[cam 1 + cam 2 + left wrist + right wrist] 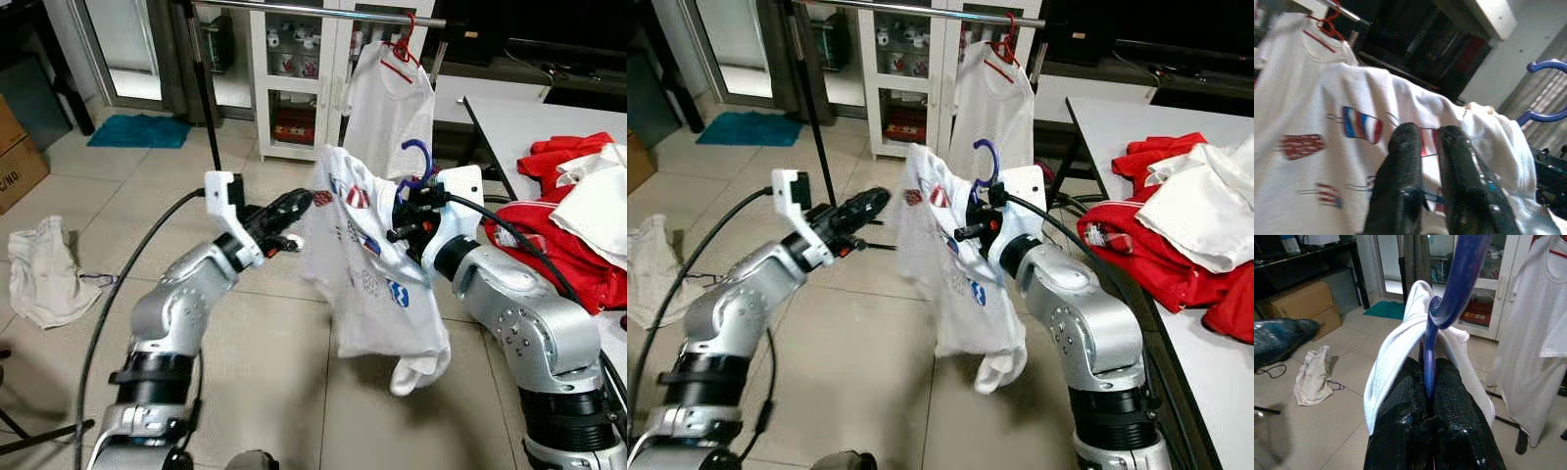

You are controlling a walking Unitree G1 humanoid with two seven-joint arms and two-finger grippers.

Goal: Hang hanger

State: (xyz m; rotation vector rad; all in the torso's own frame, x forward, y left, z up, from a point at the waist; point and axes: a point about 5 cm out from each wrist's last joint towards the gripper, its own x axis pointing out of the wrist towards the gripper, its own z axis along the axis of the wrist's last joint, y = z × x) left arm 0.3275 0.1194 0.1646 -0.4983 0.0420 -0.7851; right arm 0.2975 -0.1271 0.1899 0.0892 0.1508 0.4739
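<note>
while clamped in right end effector (1429, 382), blue hanger (1459, 284) wearing white printed shirt (367, 264), left end effector (1427, 142) narrow

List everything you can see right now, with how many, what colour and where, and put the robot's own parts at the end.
Blue hanger: one, blue, carrying the printed shirt, its neck clamped between the right gripper's fingers.
Printed shirt: one, white with red and blue prints, draped on the blue hanger between both arms.
Rail: one, silver, overhead at the back.
Red hanger: one, red, hooked on the rail.
Hung shirt: one, white, on the red hanger.
Clothes pile: one, red and white, on the white table at right.
Floor garment: one, white, on the tiles at left.
Mat: one, teal, far left.
Left gripper: black, at the shirt's edge.
Right gripper: black, shut on the hanger.
</note>
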